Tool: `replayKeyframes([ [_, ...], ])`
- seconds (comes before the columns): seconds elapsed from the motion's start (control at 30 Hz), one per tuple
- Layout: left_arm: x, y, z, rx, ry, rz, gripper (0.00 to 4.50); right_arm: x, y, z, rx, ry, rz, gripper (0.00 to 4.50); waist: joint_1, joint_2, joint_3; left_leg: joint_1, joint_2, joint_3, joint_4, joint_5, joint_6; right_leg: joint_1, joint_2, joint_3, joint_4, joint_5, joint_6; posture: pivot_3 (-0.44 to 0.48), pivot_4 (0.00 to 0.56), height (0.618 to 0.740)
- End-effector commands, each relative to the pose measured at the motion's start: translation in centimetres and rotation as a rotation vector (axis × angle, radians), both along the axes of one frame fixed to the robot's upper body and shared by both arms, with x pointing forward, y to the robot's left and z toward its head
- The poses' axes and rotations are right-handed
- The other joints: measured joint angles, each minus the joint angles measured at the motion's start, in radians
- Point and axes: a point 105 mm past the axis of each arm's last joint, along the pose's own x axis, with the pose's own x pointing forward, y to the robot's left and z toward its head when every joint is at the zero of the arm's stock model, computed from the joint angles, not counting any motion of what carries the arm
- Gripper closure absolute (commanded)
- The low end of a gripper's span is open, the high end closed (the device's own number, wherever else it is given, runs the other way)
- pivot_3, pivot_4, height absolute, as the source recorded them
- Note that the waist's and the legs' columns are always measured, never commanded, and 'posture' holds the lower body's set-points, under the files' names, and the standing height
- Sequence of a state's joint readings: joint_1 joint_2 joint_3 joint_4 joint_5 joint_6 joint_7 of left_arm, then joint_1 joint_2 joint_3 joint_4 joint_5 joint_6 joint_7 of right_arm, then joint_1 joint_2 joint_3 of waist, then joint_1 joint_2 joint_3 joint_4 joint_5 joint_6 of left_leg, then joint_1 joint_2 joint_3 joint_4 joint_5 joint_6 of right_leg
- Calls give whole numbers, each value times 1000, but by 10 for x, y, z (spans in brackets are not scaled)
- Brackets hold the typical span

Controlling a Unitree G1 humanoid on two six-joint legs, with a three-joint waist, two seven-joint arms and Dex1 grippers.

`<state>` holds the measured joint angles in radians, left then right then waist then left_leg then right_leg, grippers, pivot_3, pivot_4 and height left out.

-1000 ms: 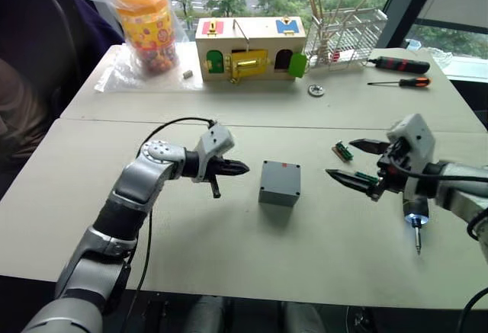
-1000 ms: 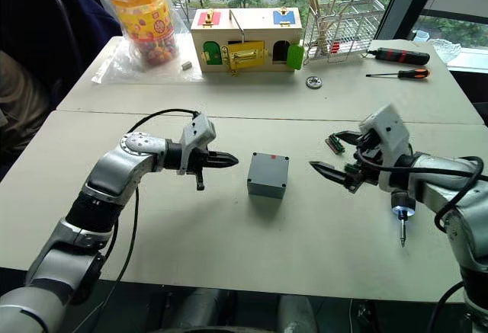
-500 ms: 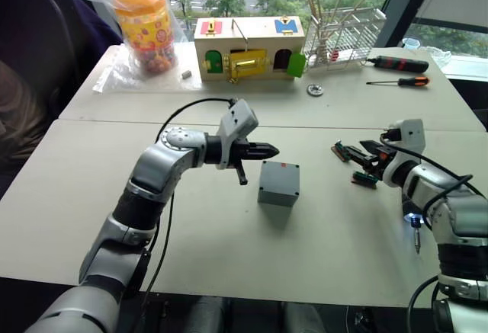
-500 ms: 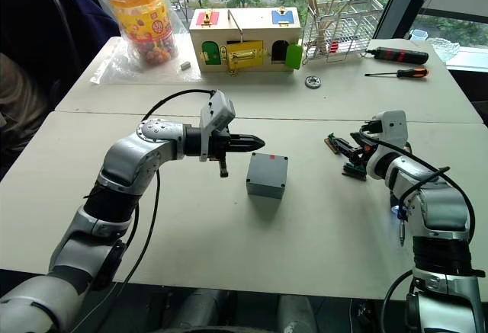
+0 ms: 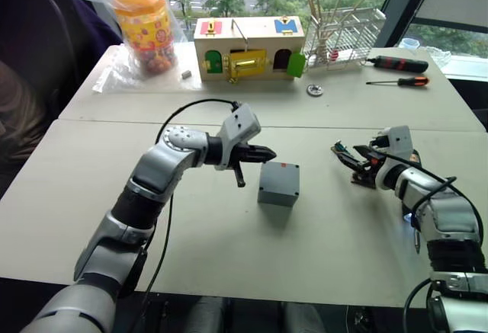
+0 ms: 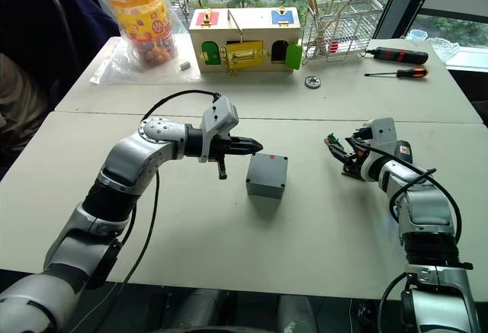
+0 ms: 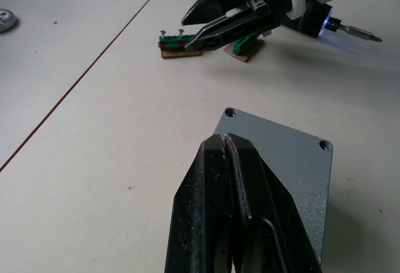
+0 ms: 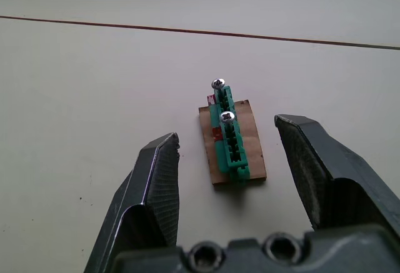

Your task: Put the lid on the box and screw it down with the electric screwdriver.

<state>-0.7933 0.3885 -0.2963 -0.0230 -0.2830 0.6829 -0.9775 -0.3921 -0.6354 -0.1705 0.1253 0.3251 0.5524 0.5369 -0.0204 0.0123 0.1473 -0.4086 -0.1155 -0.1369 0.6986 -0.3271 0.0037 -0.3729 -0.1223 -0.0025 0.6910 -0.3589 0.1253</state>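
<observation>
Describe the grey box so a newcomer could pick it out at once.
On the near half of the pale table, between the two grippers, stands the box. It is a small grey plastic cube with a red mark at its top edge, unlike the larger wooden box with coloured doors far behind.

beige table [image 5: 229, 241], grey box [image 5: 279, 183], green connectors [image 8: 229, 137]

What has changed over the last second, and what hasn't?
The left gripper, shut, moved in to the box's top edge. The right gripper, open, swung toward the green screw holders and now straddles one. The box and holders stayed put.
</observation>
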Motion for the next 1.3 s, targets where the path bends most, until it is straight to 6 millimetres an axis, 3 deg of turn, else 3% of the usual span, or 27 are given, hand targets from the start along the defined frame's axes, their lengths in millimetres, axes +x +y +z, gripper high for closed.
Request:
replayKeyframes([
  [0.03, -2, -2, 10, -6, -55, -18, 4500, 4, 1, 16, 14, -68, -3, 1798, 0, 0, 0, 0, 0, 0, 0, 0, 0, 0, 0, 0, 0, 0, 0, 0, 150, 740],
  [0.27, -2, -2, 9, 3, -63, -15, 4500, 7, 3, 13, 1, -64, -1, 1798, 1, 0, 0, 0, 0, 0, 0, 0, 0, 0, 0, 0, 0, 0, 0, 0, 150, 740],
  [0.37, -3, -2, 9, 1, -62, -15, 4500, 9, 2, 12, -3, -65, -6, 2685, 0, 0, 0, 0, 0, 0, 0, 0, 0, 0, 0, 0, 0, 0, 0, 0, 150, 740],
  [0.47, -3, -1, 8, -2, -59, -11, 4500, 10, 2, 13, 3, -73, -10, 4265, 0, 0, 0, 0, 0, 0, 0, 0, 0, 0, 0, 0, 0, 0, 0, 0, 150, 740],
  [0.5, -3, -1, 8, -3, -58, -11, 4500, 11, 2, 13, 5, -76, -11, 4472, 0, 0, 0, 0, 0, 0, 0, 0, 0, 0, 0, 0, 0, 0, 0, 0, 150, 740],
  [0.87, -2, 0, 5, -5, -54, 4, 4500, 9, 2, 17, 34, -82, -14, 4472, 0, 0, 0, 0, 0, 0, 0, 0, 0, 0, 0, 0, 0, 0, 0, 0, 150, 740],
  [1.13, 0, 0, 6, -10, -55, 10, 4500, 9, -1, 35, 59, -126, -24, 4472, 0, 0, 0, 0, 0, 0, 0, 0, 0, 0, 0, 0, 0, 0, 0, 0, 150, 740],
  [1.3, -1, 1, 6, -15, -53, 6, 4500, 4, 7, 62, 88, -195, 18, 4472, 0, 0, 0, 0, 0, 0, 0, 0, 0, 0, 0, 0, 0, 0, 0, 0, 150, 740],
])
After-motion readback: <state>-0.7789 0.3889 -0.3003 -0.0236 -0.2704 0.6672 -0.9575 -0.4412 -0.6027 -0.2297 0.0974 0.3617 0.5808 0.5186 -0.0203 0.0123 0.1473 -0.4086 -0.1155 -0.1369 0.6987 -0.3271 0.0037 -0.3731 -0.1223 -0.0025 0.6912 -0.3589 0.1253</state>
